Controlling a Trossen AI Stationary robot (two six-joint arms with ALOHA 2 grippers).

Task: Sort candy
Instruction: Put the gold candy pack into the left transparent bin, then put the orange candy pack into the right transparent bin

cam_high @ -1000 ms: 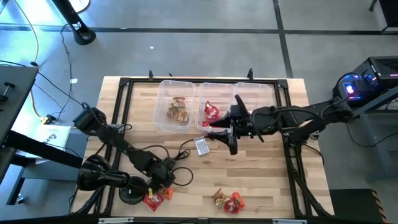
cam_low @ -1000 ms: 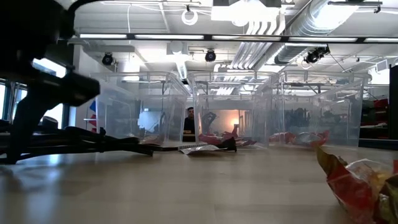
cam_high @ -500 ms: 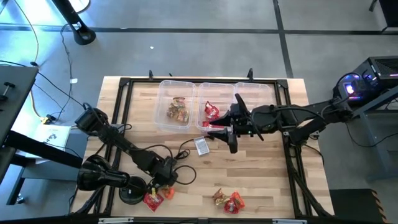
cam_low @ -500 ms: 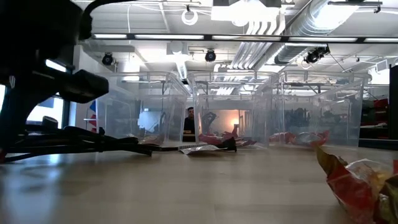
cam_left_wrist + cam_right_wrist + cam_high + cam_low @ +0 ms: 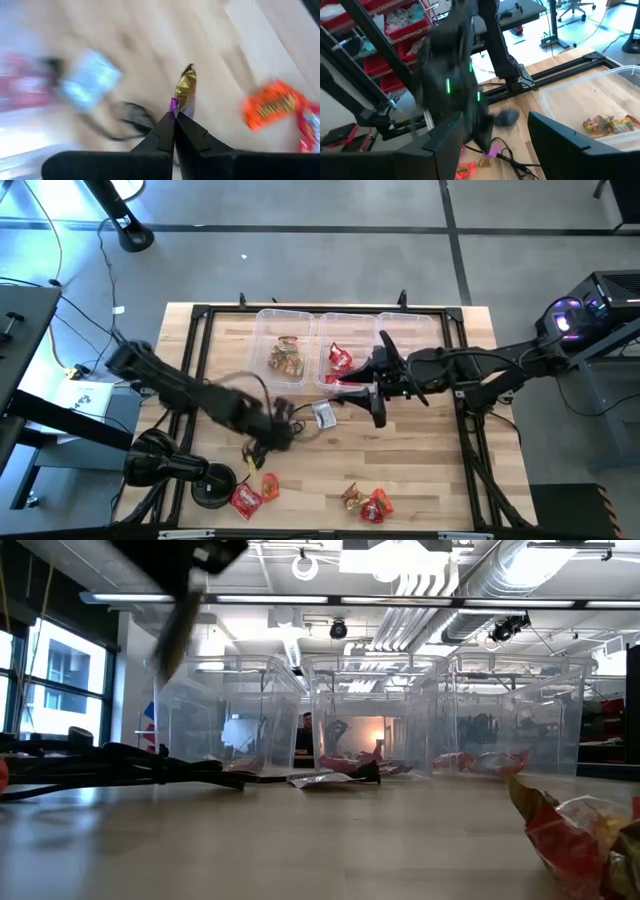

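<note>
When I look down from high above, my left gripper (image 5: 257,454) is over the wood table (image 5: 430,480), near its front edge. A gold candy (image 5: 250,465) hangs at its tip. An orange candy (image 5: 268,486) and a red candy (image 5: 245,500) lie on the table just past it. My right gripper (image 5: 350,389) is by the middle bin (image 5: 345,322), with its fingers apart.

From table height, I see a candy pile (image 5: 580,830) close by on the right and the clear bins (image 5: 380,710) far back. My left arm (image 5: 190,580) is a blur up high.

In my left wrist view, my fingers (image 5: 165,130) are pinched tight on the gold candy (image 5: 186,87). It sticks out past the tips. The orange candy (image 5: 270,105) lies off to one side, not touching.

In my right wrist view, my two fingers (image 5: 445,142) are wide apart with nothing in them. The gold candy (image 5: 487,155) hangs farther off under my other arm. One bin (image 5: 560,97) has brown and gold candy (image 5: 605,122) in it.
</note>
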